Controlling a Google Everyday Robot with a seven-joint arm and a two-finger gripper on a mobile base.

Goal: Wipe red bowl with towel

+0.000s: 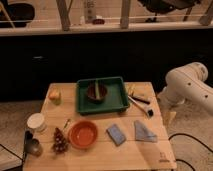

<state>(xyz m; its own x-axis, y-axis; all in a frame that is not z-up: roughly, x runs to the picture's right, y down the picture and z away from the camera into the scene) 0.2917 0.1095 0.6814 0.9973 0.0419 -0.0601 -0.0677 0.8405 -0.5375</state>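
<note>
The red bowl [83,134] sits upright near the front of the wooden table [100,157], left of centre. The towel [144,131], a crumpled blue-grey cloth, lies flat to the right of the bowl, with a blue sponge [116,134] between them. My white arm [187,87] hangs beside the table's right edge. My gripper [169,116] points down at that edge, right of the towel and a little behind it, touching neither towel nor bowl.
A green tray [119,99] holding a dark bowl [96,92] stands at the back centre. A brush and dark tools [140,103] lie right of it. On the left are a yellow object [55,96], a white cup [36,121], a pine cone [60,141] and a metal cup [33,146].
</note>
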